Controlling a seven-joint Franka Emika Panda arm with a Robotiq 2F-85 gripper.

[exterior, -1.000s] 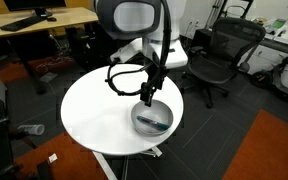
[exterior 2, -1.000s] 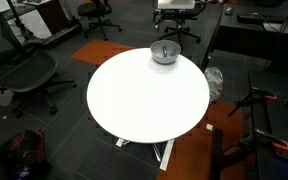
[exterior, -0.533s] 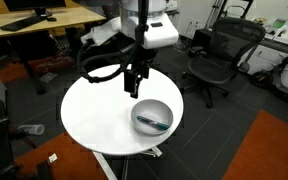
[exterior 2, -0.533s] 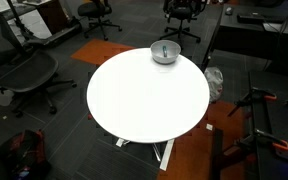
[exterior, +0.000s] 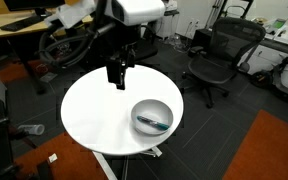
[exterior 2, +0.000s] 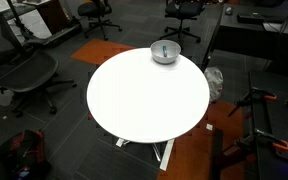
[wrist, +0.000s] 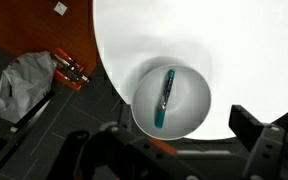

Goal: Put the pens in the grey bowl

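Since a second ago the arm has lifted off the grey bowl and swung left and farther back. In an exterior view the claw now hangs high above the surface, near the bowl. Bowl and pen have not shifted. The pen lies inside the bowl; the wrist view looks straight down on it, a dark bluish stick on the bowl's floor, well within the smooth rim. The claw is released: its two dark fingers stand well apart at the bottom of the wrist view, with nothing between them.

No lettering can be read. A small white tag lies on the floor at the far left of the wrist view, too small to make out.

The surface is round, white and plain, and the bowl sits close to its edge. Around it is dark grey carpet with an orange patch. Black mesh office chairs stand to the far right and a wooden desk to the far left. In the wrist view a crumpled grey bag lies on the floor just beside an orange-red object.
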